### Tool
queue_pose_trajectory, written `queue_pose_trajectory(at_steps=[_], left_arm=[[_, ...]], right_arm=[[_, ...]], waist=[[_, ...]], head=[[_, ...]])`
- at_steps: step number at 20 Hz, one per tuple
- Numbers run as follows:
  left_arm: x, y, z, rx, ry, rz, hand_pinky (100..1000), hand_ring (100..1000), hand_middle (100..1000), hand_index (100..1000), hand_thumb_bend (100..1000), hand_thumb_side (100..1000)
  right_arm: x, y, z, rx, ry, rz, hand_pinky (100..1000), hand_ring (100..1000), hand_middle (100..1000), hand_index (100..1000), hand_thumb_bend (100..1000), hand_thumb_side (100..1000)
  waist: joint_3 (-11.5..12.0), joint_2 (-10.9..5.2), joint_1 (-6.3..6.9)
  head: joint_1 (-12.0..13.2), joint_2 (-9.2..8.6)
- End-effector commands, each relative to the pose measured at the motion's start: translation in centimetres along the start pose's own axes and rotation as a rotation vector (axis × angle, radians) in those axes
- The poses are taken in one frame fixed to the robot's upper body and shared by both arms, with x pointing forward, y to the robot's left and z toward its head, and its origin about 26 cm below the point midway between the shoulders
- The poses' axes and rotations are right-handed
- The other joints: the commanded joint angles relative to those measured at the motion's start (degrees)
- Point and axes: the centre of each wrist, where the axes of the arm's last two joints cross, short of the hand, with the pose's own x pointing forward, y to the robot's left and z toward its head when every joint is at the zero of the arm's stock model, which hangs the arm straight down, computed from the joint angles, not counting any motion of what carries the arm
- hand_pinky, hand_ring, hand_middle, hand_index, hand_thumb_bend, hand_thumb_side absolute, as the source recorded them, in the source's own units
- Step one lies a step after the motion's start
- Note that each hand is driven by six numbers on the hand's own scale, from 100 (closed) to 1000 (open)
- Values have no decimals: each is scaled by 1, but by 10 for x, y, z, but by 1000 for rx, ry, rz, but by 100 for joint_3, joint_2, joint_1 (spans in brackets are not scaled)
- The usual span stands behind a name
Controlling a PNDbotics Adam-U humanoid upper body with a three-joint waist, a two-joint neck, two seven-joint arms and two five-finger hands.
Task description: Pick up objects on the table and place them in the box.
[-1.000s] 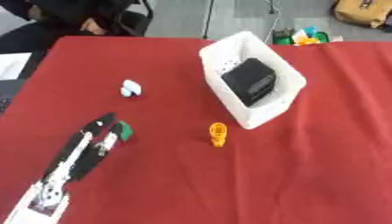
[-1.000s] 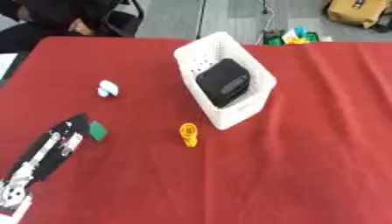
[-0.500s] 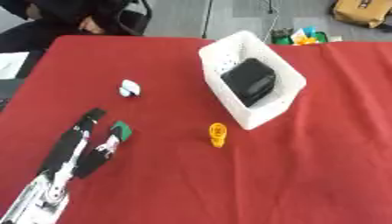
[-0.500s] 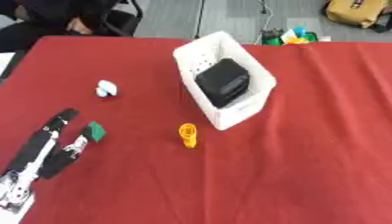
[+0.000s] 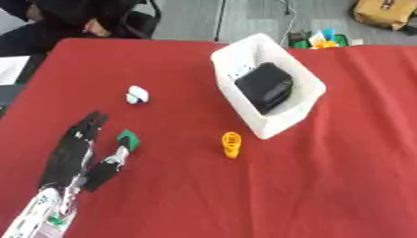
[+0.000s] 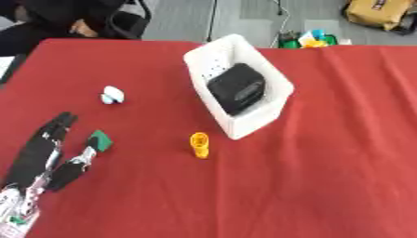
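A white box (image 5: 307,91) stands tilted on the red table (image 5: 244,195) with a black object (image 5: 265,86) inside it. On the cloth lie a small green block (image 5: 128,139), a small white object (image 5: 136,95) and a small yellow object (image 5: 232,144). My left hand (image 5: 75,151) lies open at the lower left, fingers stretched out flat. Its thumb tip sits just below the green block, and the fingers lie to the block's left. The right hand shows in neither view.
A person in dark clothes sits at the far left edge. A sheet of white paper (image 5: 11,69) lies at the table's left edge. Beyond the far edge are colourful items (image 5: 318,38) and a tan bag (image 5: 386,13) on the floor.
My left hand has shifted a little and turned, staying by the green block on the cloth.
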Motion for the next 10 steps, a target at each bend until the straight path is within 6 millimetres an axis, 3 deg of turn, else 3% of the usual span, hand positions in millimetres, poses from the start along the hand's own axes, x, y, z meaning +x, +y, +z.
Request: queue_pose_trajectory(at_steps=[1,10], left_arm=[[1,7,-4,-11,-18,51,1000,1000,970,1000,307,1000],[0,11,-7,-49,-50,102,1000,1000,970,1000,307,1000]], right_arm=[[5,0,-5,-2,-22,-11,745,759,632,718,100,1000],[5,0,-5,4,-18,-12,746,760,632,718,100,1000]], waist=[[-1,-81,-7],[-13,-65,3]], head=[[10,-62],[2,-76]])
